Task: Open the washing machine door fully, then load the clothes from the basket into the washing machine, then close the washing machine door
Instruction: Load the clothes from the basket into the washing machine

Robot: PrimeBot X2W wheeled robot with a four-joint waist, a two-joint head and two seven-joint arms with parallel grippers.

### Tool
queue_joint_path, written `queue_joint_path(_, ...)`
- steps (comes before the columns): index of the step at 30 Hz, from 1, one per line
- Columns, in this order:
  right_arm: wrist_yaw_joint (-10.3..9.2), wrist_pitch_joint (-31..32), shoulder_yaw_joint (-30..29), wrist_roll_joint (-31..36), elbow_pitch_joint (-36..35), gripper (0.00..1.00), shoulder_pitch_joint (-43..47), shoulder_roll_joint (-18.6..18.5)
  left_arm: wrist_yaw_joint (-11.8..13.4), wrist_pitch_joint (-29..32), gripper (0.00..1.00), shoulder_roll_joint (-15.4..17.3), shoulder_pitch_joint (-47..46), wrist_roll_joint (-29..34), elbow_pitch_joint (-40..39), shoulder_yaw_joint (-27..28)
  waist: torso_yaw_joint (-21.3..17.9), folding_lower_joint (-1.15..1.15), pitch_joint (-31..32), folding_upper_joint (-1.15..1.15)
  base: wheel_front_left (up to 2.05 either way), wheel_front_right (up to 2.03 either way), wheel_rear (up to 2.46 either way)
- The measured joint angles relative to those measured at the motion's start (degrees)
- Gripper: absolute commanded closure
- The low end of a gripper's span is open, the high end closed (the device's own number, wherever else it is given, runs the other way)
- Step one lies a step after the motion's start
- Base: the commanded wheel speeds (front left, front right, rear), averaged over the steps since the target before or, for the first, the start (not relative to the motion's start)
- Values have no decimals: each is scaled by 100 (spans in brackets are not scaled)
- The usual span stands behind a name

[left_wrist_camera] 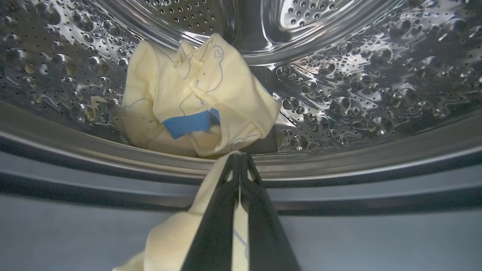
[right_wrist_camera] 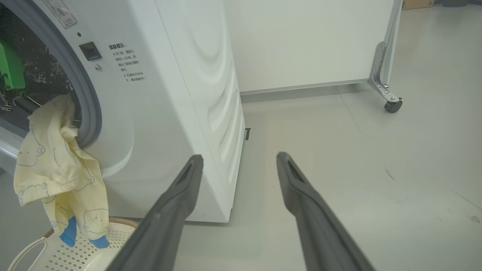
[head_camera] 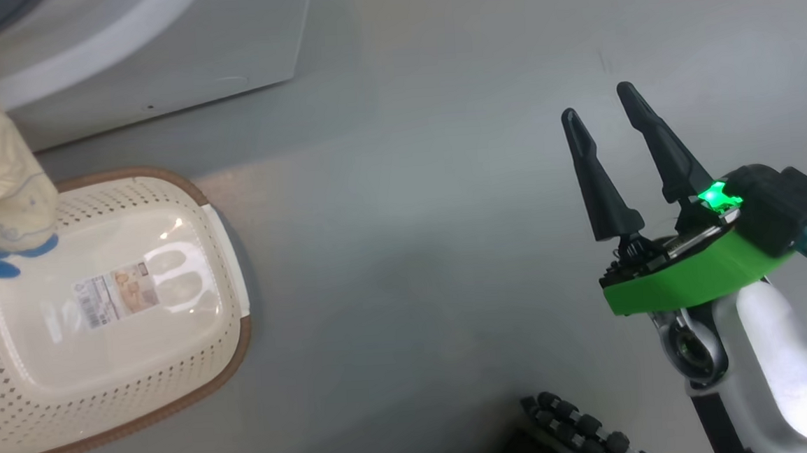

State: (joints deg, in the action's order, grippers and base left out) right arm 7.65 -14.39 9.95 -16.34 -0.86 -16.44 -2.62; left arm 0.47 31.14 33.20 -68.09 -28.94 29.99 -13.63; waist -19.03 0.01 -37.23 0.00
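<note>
Our left gripper (left_wrist_camera: 239, 155) is at the mouth of the washer (right_wrist_camera: 177, 98). Its two dark fingers are pressed together on a pale yellow garment (left_wrist_camera: 173, 233). The cloth is pinched between them and trails down out of the opening.

From the right wrist view we see that garment hanging over the grey gasket (right_wrist_camera: 92, 113) and down the washer's white front. It is printed with faint bear outlines, and its blue cuffs dangle over the basket (right_wrist_camera: 56, 258). We cannot tell whether the cuffs touch the basket.

Inside the steel drum (left_wrist_camera: 376, 75) lies a second garment (left_wrist_camera: 196, 90). It is crumpled, cream-yellow with a blue patch, and rests on the drum's lower wall just beyond the fingertips.

The basket stands on the grey floor (head_camera: 412, 254) just in front of the washer, and a label sticker (head_camera: 117, 293) shows on its bottom.

Our right gripper (head_camera: 597, 102) hovers well apart, off to the right above the floor. Its fingers are spread wide and hold nothing. Beyond it stands a white panel (right_wrist_camera: 308, 37) on a caster (right_wrist_camera: 392, 106).
</note>
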Motion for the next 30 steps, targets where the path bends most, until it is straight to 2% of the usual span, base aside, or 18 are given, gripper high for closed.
queue_joint_path(6, 0, -7, 159, -136, 65, 0, -133, 1, -10, 25, 100, 287, -544, 185, 38, 1, -219, 0, -285, 0, 0, 0, 0)
queue_joint_path(9, 0, -7, 203, -236, 60, 0, -196, 1, -20, -234, 100, 424, -845, 379, 33, -11, -356, 0, -441, 0, 0, 0, 0)
queue_joint_path(13, 0, -7, 299, -336, 44, 0, -247, 1, -65, -1077, 100, 568, -1212, 732, -11, -76, -534, 0, -629, 0, 0, 0, 0)
queue_joint_path(19, 0, -7, 307, -392, 18, 0, -292, 1, -18, -2881, 100, 597, -1700, 1194, 188, -124, -659, 0, -847, 0, 0, 0, 0)
queue_joint_path(23, 0, -7, 315, -391, 16, 0, -298, 1, -9, -2837, 100, 501, -1716, 1044, 782, -92, -589, -1, -870, 0, 0, 0, 0)
queue_joint_path(24, 0, -7, 316, -389, 16, 0, -303, 1, -7, -2766, 87, 458, -1711, 958, 909, -67, -566, -1, -874, 0, 0, 0, 0)
queue_joint_path(25, 0, -7, 314, -380, 15, 0, -310, 1, 11, -2728, 42, 414, -1705, 903, 1003, -41, -542, -1, -875, 0, 0, 0, 0)
queue_joint_path(27, 0, -7, 309, -361, 9, 0, -341, 1, -1, -2603, 0, 347, -1689, 865, 1095, -63, -484, -1, -874, 0, 0, 0, 0)
queue_joint_path(30, 0, -7, 271, -323, -11, 0, -408, 1, 10, -2617, 0, 280, -1632, 823, 1101, -49, -403, -1, -877, 0, 0, 0, 0)
